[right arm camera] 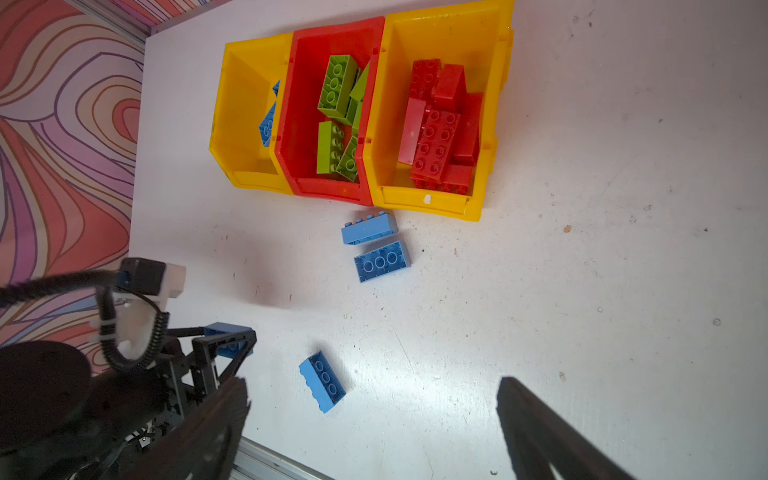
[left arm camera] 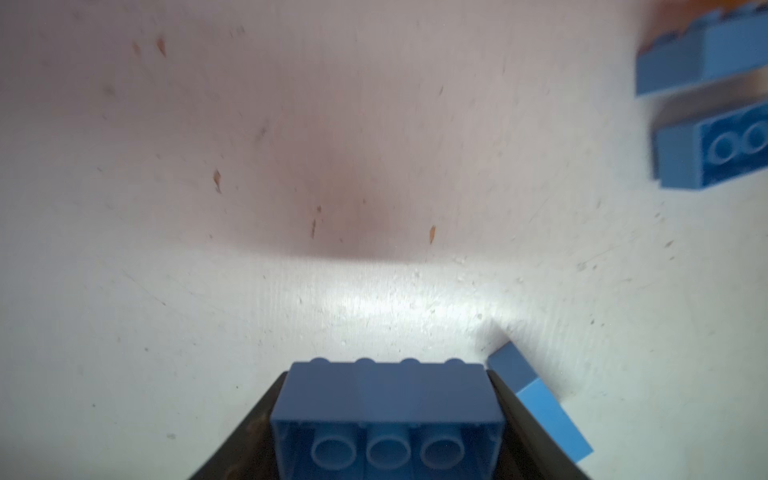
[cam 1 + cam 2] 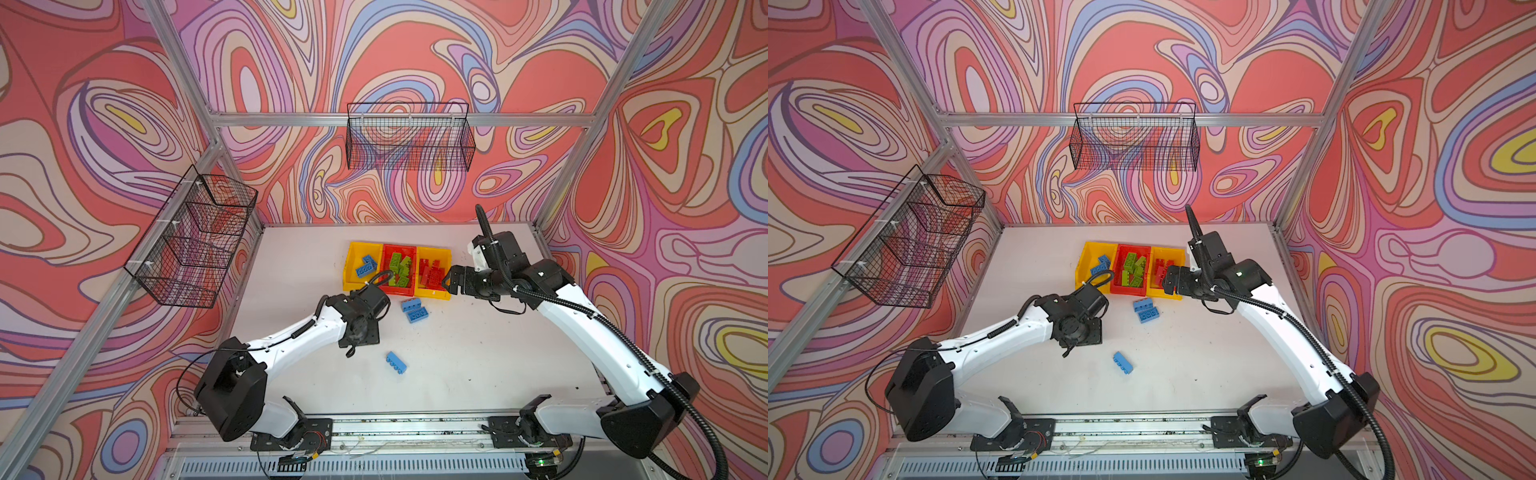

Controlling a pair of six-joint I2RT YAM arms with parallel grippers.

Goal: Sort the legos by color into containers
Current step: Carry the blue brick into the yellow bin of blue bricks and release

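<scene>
In both top views three small open plastic bins are sitting in a joined row towards the far edge of the white desk (image 3: 291,257). The left yellow bin (image 3: 353,257) is holding light blue studded bricks, the red middle bin (image 3: 399,247) lime green ones, and the right yellow bin (image 3: 434,252) red ones. Two loose blue bricks (image 3: 411,304) are lying just in front of the row, and a lone blue brick (image 3: 396,362) is lying nearer the desk's middle. The left gripper (image 3: 361,332) is pointing down, its jaws hidden under the wrist. The right gripper (image 3: 449,281) is hanging by the right yellow bin's front corner.

The left wrist view is showing a light blue two-by-four plastic brick (image 2: 386,399) clamped by its short ends. The jaws are standing about half closed on it, hollow underside facing the camera.

In the right wrist view the right gripper's fingers (image 1: 220,415) are standing wide apart with nothing between them.

I'd say the pick is made. The next move is lifting the held brick over the left yellow bin's front wall and letting go inside. Three blue bricks are waiting on the desk.
</scene>
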